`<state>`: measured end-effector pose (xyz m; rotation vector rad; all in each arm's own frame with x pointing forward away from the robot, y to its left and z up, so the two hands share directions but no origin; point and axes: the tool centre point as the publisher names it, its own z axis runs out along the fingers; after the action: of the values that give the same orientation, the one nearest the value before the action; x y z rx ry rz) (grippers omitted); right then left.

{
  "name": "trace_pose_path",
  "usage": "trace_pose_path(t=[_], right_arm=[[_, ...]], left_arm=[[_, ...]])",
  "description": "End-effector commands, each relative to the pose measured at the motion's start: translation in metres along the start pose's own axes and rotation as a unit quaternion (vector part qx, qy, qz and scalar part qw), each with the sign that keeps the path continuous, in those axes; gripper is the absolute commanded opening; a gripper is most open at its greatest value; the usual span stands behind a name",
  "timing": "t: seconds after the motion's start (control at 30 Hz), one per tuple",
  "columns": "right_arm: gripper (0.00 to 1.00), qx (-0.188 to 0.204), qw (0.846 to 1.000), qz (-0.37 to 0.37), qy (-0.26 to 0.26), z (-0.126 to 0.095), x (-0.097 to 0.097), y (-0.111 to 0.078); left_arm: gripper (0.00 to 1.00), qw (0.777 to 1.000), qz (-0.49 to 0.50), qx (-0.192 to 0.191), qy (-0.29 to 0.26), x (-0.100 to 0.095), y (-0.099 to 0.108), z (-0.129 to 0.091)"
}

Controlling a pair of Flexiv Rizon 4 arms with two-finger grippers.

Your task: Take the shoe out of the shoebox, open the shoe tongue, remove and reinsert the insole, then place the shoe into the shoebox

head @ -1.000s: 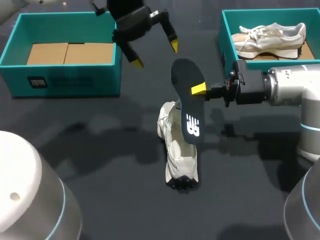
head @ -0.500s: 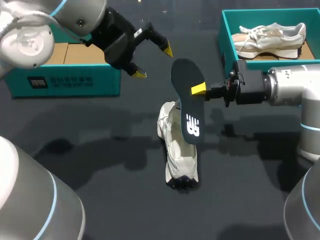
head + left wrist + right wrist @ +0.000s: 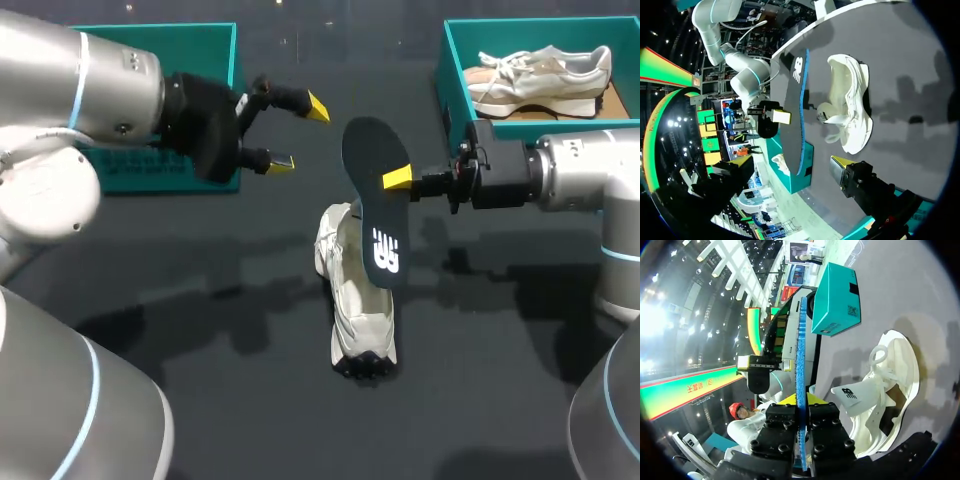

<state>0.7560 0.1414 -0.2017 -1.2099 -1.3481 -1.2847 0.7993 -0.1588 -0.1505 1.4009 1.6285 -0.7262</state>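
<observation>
Aloft, right tool [image 3: 398, 179] clamped on insole [image 3: 368, 148], left tool [image 3: 300, 135] gaping wide.

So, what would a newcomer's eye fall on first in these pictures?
First, the dark insole, pinched upright in the right end effector over the white shoe lying mid-table. Next, the left end effector, open, hovers beside the insole's upper end. A second shoe lies in the teal shoebox at the far right.
</observation>
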Motion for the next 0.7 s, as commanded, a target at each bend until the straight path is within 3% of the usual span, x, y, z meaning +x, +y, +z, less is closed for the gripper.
trace_pose_path(t=[0.03,0.33,0.53,0.7], right_arm=[[0.00,0.000,1.000,0.000,0.000,0.001,-0.001,0.000],[0.00,0.000,1.000,0.000,0.000,0.001,-0.001,0.000],[0.00,-0.015,1.000,0.009,0.011,0.007,0.006,0.001],[0.00,-0.003,1.000,0.006,0.002,0.019,0.014,-0.003]], left_arm=[[1.00,0.978,0.013,-0.020,-0.209,0.007,-0.001,0.002],[1.00,0.974,0.017,-0.018,-0.225,0.005,0.001,-0.005],[1.00,0.971,-0.011,-0.013,-0.239,0.020,0.002,0.011],[1.00,0.970,-0.016,0.004,-0.241,0.024,0.000,0.024]])
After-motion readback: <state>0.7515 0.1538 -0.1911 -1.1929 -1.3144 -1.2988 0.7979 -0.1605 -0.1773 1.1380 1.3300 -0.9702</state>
